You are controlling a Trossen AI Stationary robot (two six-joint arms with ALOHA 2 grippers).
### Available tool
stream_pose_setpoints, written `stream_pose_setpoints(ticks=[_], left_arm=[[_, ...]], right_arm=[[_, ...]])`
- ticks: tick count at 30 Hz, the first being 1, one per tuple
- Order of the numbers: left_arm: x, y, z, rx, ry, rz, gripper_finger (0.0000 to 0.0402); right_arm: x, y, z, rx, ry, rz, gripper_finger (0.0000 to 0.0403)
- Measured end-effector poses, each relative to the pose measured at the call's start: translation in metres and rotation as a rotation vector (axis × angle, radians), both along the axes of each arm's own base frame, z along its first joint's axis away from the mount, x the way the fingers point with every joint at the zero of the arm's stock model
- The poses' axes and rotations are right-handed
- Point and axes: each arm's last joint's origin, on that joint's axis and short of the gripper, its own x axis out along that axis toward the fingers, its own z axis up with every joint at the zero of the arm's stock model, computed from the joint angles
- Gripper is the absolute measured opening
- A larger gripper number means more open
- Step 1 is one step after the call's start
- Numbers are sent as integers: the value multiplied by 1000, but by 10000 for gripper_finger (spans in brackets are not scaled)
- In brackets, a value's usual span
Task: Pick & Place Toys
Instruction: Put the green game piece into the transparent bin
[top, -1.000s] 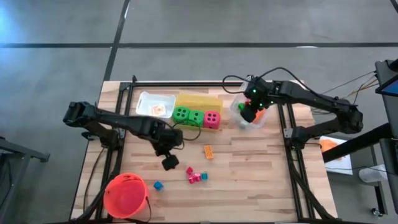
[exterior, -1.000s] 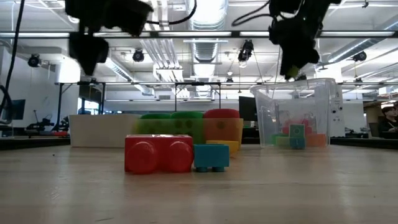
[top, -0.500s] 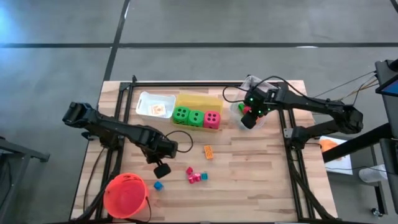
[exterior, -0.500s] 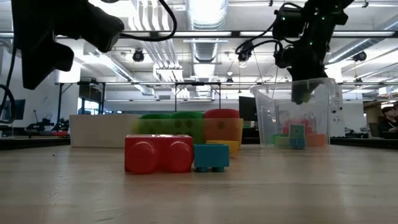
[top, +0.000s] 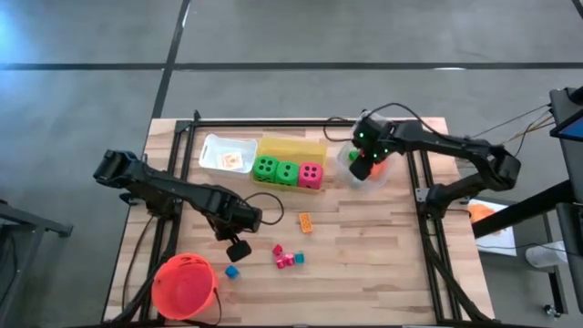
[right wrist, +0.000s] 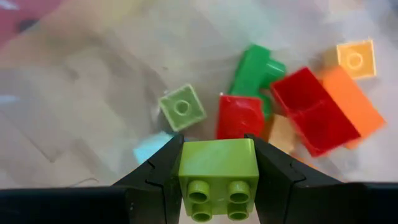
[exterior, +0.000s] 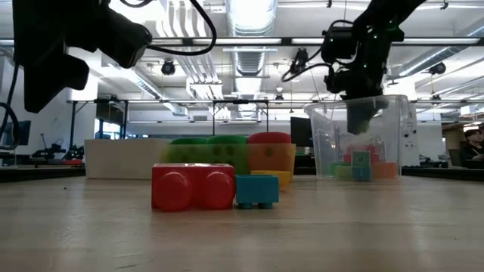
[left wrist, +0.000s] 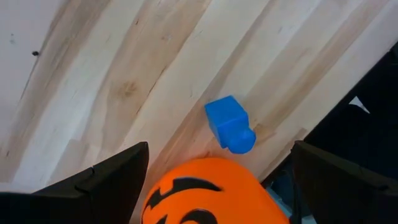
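Note:
My right gripper [top: 363, 168] reaches down into the clear bin [top: 378, 179] at the far right, shut on a lime-green block [right wrist: 217, 167]. Below it in the bin lie red, green, orange and yellow blocks [right wrist: 306, 109]. My left gripper [top: 239, 248] hangs open over the table near the front left. A blue block [left wrist: 229, 124] lies flat on the wood between its fingers' line and the orange-red bucket [top: 185, 287]. Pink-red and teal blocks [top: 287, 259] and an orange block [top: 305, 221] lie on the table. My right gripper pinches the lime-green block by two opposite sides [right wrist: 185, 163] between its two fingers. The fingers point steeply down from above. The block hangs inside the clear bin, clear of the blocks on its floor, with its studs [right wrist: 217, 191] turned toward the wrist.
A white bin [top: 215, 151] with a picture card, a yellow bin [top: 291, 148] and three dice, two green [top: 276, 169] and one pink-red [top: 311, 174], stand along the far side. Black frame rails [top: 171, 182] run along both table sides. Bare wood lies in the middle.
My right gripper has sunk with the lime-green block from above the clear bin's rim down into the bin. My left gripper has gone toward the table's near left, closer to the blue block and the bucket, and has stayed open.

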Motion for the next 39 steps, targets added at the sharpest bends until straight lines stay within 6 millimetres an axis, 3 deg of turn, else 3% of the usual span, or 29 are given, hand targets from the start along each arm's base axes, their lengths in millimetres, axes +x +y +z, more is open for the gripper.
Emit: stream_pose_setpoints(ticks=[6, 14, 24, 39], left_arm=[[-1, -2, 0, -2, 0, -7, 378], [-2, -4, 1, -24, 8, -11, 378], [-3, -10, -1, -21, 37, 9, 378], [-3, -11, -3, -20, 44, 19, 378]], right_arm=[[-10, -14, 10, 63, -89, -53, 132], [-16, -36, -8, 118, -34, -128, 132], [-6, -43, -30, 140, 58, -67, 132], [-7, -43, -31, 130, 66, -50, 132]])
